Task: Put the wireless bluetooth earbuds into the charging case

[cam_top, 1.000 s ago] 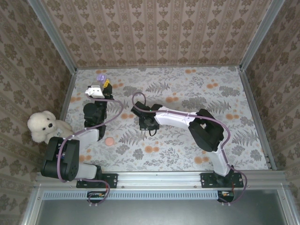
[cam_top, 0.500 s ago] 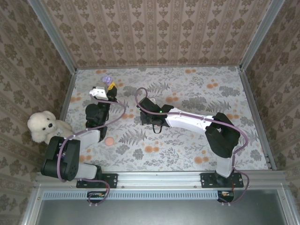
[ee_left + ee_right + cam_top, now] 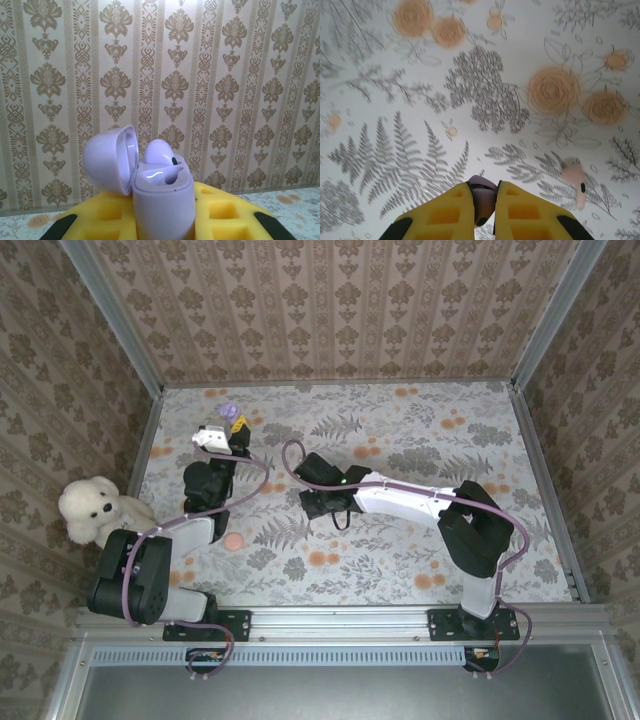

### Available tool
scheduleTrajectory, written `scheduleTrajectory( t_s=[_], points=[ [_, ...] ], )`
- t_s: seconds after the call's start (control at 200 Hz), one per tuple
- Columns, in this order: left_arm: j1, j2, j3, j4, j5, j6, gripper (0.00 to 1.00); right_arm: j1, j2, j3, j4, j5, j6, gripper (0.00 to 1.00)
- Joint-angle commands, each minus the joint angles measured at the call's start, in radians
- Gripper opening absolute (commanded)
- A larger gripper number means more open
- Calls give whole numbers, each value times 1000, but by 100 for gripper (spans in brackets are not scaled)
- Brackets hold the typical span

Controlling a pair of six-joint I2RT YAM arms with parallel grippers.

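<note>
So the lilac charging case (image 3: 162, 205) is pinched upright between the yellow fingers (image 3: 227, 216), one pad pressed against each side of it. Its lid (image 3: 111, 159) is flipped open and leans off to the case's left. One lilac earbud (image 3: 159, 151) sits in the top of the case, rounded end poking up, with a small dark spot on its right side. Behind the case it's all patterned wallpaper (image 3: 240, 75), and a strip of floral worktop (image 3: 295, 200) shows low down to its right.
</note>
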Motion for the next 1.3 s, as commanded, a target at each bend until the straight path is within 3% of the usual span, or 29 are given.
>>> scheduleTrajectory(
  t_s=[0.0, 0.495, 1.045, 1.295],
  points=[
    [-5, 6, -5, -3, -3, -12, 0, 9, -45, -56, -33, 5, -37, 13],
    [-6, 14, 5, -3, 109, -13, 0, -12, -222, -120, 74, 109, -20, 15],
    [-83, 181, 153, 36, 644, -36, 0, -129, -513, -83, 227, 125, -111, 18],
    [-151, 270, 247, 36, 785, -8, 0, -146, -559, -78, 320, 107, -177, 18]
  ],
)
